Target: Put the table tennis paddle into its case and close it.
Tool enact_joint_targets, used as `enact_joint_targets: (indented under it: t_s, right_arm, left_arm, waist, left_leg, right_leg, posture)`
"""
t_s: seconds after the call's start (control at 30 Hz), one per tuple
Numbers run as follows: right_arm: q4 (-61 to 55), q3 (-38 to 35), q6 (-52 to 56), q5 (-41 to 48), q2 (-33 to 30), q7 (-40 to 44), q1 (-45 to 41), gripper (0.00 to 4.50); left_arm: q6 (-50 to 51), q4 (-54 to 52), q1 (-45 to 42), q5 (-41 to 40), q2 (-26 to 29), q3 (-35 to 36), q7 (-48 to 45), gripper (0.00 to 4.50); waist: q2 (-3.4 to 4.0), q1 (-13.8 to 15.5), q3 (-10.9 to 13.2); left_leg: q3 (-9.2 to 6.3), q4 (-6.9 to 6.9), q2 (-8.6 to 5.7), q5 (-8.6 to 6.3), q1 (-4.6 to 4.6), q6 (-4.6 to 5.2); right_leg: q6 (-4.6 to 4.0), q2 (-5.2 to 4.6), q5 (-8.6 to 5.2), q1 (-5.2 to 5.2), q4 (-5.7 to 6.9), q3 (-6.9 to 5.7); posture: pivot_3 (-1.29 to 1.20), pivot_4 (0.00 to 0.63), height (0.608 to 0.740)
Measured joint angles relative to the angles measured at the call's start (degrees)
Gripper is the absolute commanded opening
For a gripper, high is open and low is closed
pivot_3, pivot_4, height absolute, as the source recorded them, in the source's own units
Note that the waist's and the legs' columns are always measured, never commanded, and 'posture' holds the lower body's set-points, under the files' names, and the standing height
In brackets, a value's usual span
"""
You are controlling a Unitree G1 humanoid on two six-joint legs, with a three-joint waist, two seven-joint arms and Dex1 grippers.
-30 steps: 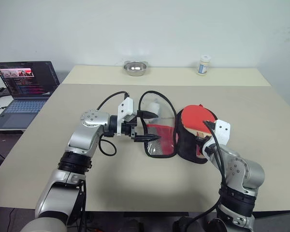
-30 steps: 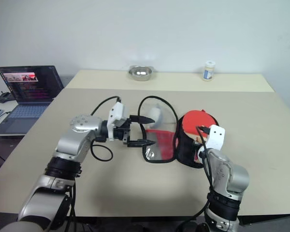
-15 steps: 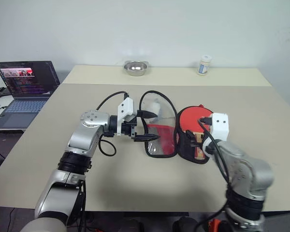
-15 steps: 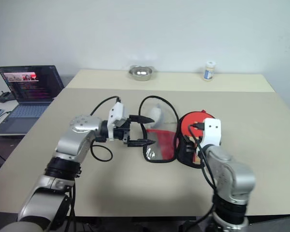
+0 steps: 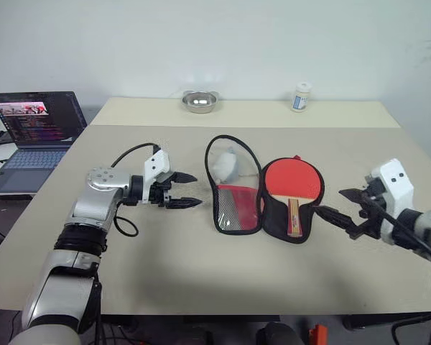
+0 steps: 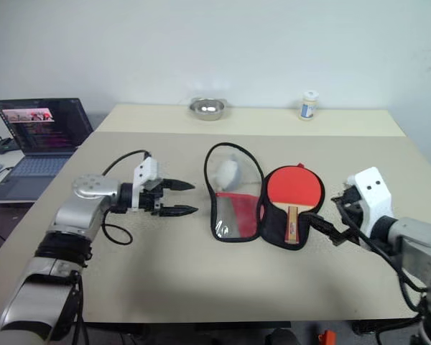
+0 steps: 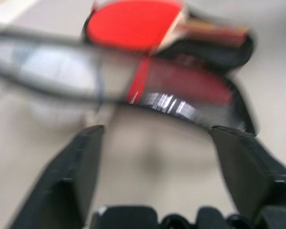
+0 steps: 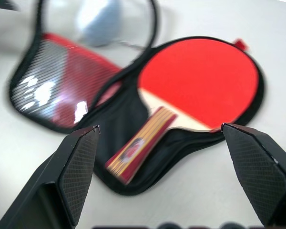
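On the table, paddle lies between both grippers.

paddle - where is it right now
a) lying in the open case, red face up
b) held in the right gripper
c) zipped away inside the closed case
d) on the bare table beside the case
a: the paddle lies red face up on the black half of the case, which is spread open on the table, and both open grippers stand clear of it.
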Motion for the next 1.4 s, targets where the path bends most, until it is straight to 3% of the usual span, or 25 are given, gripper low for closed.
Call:
enact_joint_targets:
  t_s: [0.23, 0.37, 0.57, 0.77, 1.0, 1.2, 1.4]
  right_arm:
    - [-0.3, -2.8, -4.7, 5.9, -6.4, 6.8, 4.1, 4.50]
    - [-0.7, -3.4, -10.1, 7.3, -9.7, 10.1, 8.7, 4.50]
    - [-0.8, -7.2, -16.2, 8.1, -12.4, 12.9, 14.0, 4.50]
    - [-1.0, -11.4, -23.8, 10.8, -12.0, 15.4, 18.0, 4.50]
    - [-0.1, -14.2, -25.4, 16.0, -13.8, 16.4, 20.7, 4.50]
    - [1.6, -15.4, -25.6, 16.6, -15.7, 14.9, 22.3, 4.50]
    - [5.4, -12.0, -24.4, 15.1, -15.0, 5.4, 20.4, 4.50]
  left_arm:
    - [-8.2, 14.8, -6.5, 8.0, -2.5, -1.7, 4.9, 0.04]
    - [-9.1, 15.7, -7.8, 7.6, -9.6, -1.8, 4.8, 0.04]
    - [-7.3, 13.2, -9.4, 4.7, -12.2, -1.5, -0.1, 0.04]
    - [-2.5, 9.8, -13.9, -1.3, -19.1, 0.5, -2.9, 0.04]
    - [-5.8, 12.7, -16.9, 0.5, -24.2, -1.1, -2.9, 0.04]
    - [-7.3, 13.9, -16.8, 1.9, -30.9, -3.5, -2.8, 0.04]
    - [-8.3, 13.8, -16.6, 2.1, -29.0, -3.2, -2.9, 0.04]
  waist:
    - [-0.36, 0.4, 0.2]
    - [-0.45, 1.4, 0.2]
    - [-0.46, 1.5, 0.2]
    - [-0.48, 1.8, 0.3]
    - [-0.47, 1.7, 0.2]
    - [-0.49, 1.9, 0.3]
    - [-0.48, 1.4, 0.3]
  left_leg:
    - [-0.04, 0.02, -0.03, -0.02, -0.07, 0.03]
    - [-0.23, 0.10, -0.01, -0.02, -0.26, 0.04]
    - [-0.36, 0.11, 0.00, -0.01, -0.31, 0.02]
    - [-0.44, 0.19, -0.05, -0.01, -0.32, 0.03]
    - [-0.43, 0.19, -0.06, -0.01, -0.28, 0.03]
    - [-0.43, 0.19, -0.07, -0.01, -0.29, 0.03]
    - [-0.39, 0.19, 0.00, 0.01, -0.15, 0.01]
  right_leg:
    - [0.01, -0.08, 0.00, 0.03, -0.08, -0.08]
    - [0.01, -0.09, 0.01, 0.02, -0.19, -0.33]
    - [0.00, -0.08, 0.01, 0.03, -0.19, -0.49]
    - [0.01, -0.06, 0.01, 0.10, -0.20, -0.58]
    - [0.00, -0.06, 0.01, 0.11, -0.12, -0.57]
    - [0.00, -0.06, 0.01, 0.11, -0.15, -0.54]
    - [0.00, -0.05, 0.01, 0.12, 0.01, -0.49]
  posture:
    - [0.00, 0.150, 0.740]
    - [0.00, 0.150, 0.740]
    - [0.00, 0.150, 0.740]
    - [0.00, 0.150, 0.740]
    - [0.00, 0.150, 0.740]
    - [0.00, 0.150, 0.740]
    - [0.00, 0.150, 0.740]
